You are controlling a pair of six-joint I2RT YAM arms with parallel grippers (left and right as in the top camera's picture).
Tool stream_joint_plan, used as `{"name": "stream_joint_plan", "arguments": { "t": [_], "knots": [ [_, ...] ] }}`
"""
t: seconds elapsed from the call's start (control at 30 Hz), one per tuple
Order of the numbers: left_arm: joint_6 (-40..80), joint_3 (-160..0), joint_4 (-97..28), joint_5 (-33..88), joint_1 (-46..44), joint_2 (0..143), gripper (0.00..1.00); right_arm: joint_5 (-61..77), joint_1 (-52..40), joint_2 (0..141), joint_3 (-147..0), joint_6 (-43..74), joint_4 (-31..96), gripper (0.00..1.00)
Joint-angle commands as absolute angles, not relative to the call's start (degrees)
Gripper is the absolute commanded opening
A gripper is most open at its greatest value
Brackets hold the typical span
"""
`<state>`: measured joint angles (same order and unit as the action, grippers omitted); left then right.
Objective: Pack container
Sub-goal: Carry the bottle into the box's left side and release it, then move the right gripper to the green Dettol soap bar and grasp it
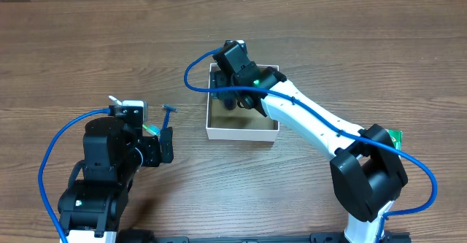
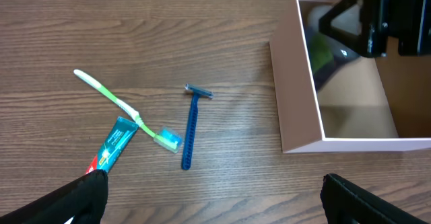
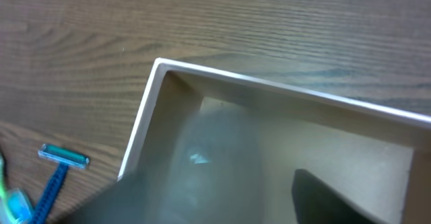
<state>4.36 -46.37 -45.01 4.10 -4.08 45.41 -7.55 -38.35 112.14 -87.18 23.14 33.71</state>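
Note:
The container (image 1: 241, 133) is a small square box with white walls and a brown inside, at the table's middle; it also shows in the left wrist view (image 2: 296, 96) and the right wrist view (image 3: 269, 86). My right gripper (image 1: 237, 97) reaches down into it. In the right wrist view a blurred translucent bottle (image 3: 215, 163) lies between its fingers (image 3: 215, 204), with a gap to the right finger. The bottle shows dark and greenish in the left wrist view (image 2: 322, 59). My left gripper (image 1: 164, 147) (image 2: 212, 197) is open and empty, left of the box.
A blue razor (image 2: 190, 126) (image 1: 169, 109) (image 3: 54, 180), a green-and-white toothbrush (image 2: 121, 104) and a small toothpaste tube (image 2: 114, 143) lie on the wood left of the box. A green object (image 1: 395, 136) shows behind the right arm's base.

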Motion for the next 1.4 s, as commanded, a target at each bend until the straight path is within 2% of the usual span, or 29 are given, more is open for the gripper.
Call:
{"name": "stream_joint_plan", "arguments": {
  "t": [0.0, 0.17, 0.4, 0.53, 0.6, 0.63, 0.77, 0.83, 0.97, 1.07, 1.37],
  "knots": [
    [4.7, -47.8, -44.9, 3.9, -3.8, 45.3, 1.00, -7.3, -38.6, 110.1, -89.1, 23.6, 34.9, 0.98],
    [4.7, -47.8, -44.9, 3.9, -3.8, 45.3, 1.00, -11.0, -38.6, 104.2, -89.1, 23.0, 39.3, 1.00],
    [4.7, -47.8, -44.8, 3.9, -3.8, 45.3, 1.00, -27.4, -35.0, 86.1, -89.1, 34.3, 49.6, 1.00],
    [4.7, -47.8, -44.8, 3.9, -3.8, 45.3, 1.00, -31.2, -20.8, 79.2, -89.1, 48.9, 67.2, 1.00],
    [4.7, -47.8, -44.8, 3.9, -3.8, 45.3, 1.00, -29.0, -13.5, 79.2, -89.1, 49.5, 71.8, 1.00],
    [4.7, -47.8, -44.8, 3.9, -3.8, 45.3, 1.00, -26.3, -6.9, 79.7, -88.4, 47.1, 73.8, 1.00],
    [4.7, -47.8, -44.8, 3.9, -3.8, 45.3, 1.00, -19.4, 8.0, 80.9, -82.2, 39.1, 72.6, 1.00],
    [4.7, -47.8, -44.8, 3.9, -3.8, 45.3, 1.00, -9.4, 16.9, 81.6, -74.7, 29.1, 65.8, 1.00],
    [4.7, -47.8, -44.1, 3.9, -3.8, 45.3, 1.00, -2.5, 25.8, 84.1, -63.3, 18.9, 56.7, 1.00],
    [4.7, -47.8, -43.6, 3.9, -3.8, 45.3, 1.00, -2.9, 28.8, 86.7, -57.6, 14.2, 51.5, 1.00],
    [4.8, -47.8, -43.7, 4.1, -3.8, 45.3, 1.00, -1.8, 29.3, 94.4, -54.4, 13.4, 46.2, 1.00]
  ]
}}
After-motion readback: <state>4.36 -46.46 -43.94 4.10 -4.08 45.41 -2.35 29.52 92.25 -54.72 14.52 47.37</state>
